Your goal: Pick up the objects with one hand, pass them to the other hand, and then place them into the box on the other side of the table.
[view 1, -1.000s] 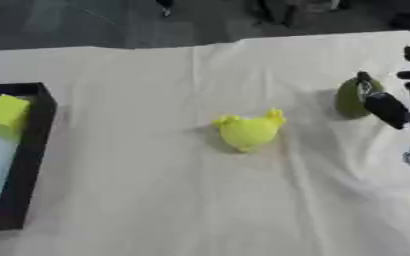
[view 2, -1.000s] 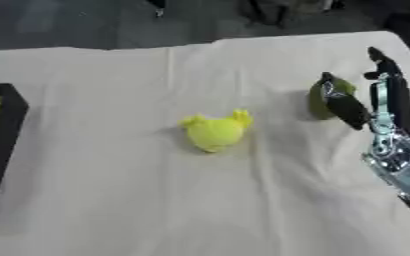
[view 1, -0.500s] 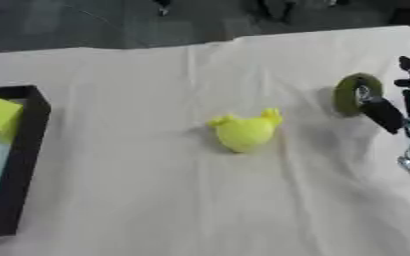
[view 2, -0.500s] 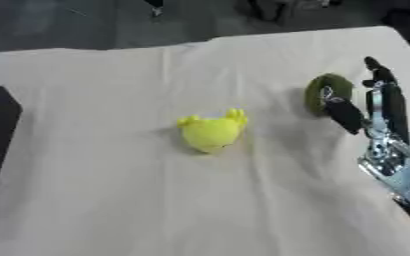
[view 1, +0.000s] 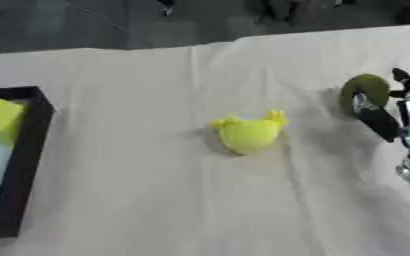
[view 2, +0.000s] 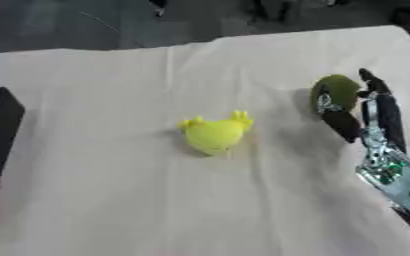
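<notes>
One cream cloth covers the worktop (view 1: 138,150); at frame left a black box (view 1: 26,150) holds a yellow block (view 1: 0,116). Right hand (view 2: 366,117) clasps a green object (view 2: 335,91); a yellow toy (view 1: 248,133) lies mid-frame.

Bare cloth (view 2: 112,190) lies open between the box (view 1: 29,165) at the left edge and the yellow toy (view 2: 213,134) mid-table. The right hand (view 2: 366,115) and the green object (view 2: 334,92) fill the right edge. Near and far of the toy, the cloth is free.

A cream cloth (view 1: 138,190), creased in places, covers the table, with dark floor (view 1: 68,22) beyond its far edge.
</notes>
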You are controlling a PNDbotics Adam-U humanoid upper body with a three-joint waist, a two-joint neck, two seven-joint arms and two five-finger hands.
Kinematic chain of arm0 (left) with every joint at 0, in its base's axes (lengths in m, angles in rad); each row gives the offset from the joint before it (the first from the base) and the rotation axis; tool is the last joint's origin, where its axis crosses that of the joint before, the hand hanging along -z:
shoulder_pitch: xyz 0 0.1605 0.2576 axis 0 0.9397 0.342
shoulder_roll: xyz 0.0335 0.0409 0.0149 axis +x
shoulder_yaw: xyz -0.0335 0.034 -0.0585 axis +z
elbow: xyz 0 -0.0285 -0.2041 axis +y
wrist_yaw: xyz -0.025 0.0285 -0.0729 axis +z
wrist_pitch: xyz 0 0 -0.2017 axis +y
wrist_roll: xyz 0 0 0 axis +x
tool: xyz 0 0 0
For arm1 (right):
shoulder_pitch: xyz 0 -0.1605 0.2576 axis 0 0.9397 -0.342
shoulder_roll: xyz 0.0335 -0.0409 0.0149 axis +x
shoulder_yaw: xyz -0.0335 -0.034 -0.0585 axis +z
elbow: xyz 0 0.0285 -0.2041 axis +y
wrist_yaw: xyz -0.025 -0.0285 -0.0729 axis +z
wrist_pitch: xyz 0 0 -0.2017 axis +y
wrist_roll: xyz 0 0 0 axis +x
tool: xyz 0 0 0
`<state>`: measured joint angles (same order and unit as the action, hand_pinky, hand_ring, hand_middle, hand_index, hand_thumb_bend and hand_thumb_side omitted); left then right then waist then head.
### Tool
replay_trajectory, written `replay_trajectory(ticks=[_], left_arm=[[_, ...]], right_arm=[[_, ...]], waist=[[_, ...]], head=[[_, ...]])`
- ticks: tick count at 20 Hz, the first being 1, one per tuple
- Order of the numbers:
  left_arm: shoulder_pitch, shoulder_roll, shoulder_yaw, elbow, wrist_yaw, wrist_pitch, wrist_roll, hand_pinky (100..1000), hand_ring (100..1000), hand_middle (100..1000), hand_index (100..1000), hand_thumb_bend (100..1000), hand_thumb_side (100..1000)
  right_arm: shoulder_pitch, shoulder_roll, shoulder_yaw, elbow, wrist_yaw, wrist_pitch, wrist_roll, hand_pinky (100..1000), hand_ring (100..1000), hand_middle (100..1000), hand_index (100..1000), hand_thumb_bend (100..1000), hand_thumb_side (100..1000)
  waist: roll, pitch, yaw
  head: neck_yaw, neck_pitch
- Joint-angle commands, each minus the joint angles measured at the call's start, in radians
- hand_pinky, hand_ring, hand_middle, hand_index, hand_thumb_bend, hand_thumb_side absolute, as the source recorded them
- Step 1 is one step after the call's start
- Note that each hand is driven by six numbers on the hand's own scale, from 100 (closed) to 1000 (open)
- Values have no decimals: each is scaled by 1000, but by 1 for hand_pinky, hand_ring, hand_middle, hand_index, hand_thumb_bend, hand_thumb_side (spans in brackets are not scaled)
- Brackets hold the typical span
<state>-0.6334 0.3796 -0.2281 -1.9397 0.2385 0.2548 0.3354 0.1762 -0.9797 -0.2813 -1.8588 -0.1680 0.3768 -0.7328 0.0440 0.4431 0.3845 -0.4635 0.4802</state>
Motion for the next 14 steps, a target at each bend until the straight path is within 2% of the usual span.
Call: replay_trajectory(ticks=[1, 10, 14], left_arm=[[-6, 32, 16, -20, 2, -2, 2, 758, 899, 763, 775, 189, 927], [4, 52, 21, -23, 13, 1, 8, 761, 900, 761, 764, 185, 936], [3, 54, 22, -23, 16, 0, 11, 761, 898, 757, 758, 185, 935]], right_arm=[[-4, -20, -3, -21, 14, 186, -174, 845, 831, 926, 976, 326, 604], [-24, -11, -22, -3, 57, 247, -174, 847, 831, 916, 970, 364, 542], [-34, -11, -36, -2, 82, 294, -174, 835, 822, 893, 964, 383, 502]], waist=[[7, -2, 2], [15, 22, -7], [16, 27, -8]], head=[[1, -22], [1, -28], [-2, -32]])
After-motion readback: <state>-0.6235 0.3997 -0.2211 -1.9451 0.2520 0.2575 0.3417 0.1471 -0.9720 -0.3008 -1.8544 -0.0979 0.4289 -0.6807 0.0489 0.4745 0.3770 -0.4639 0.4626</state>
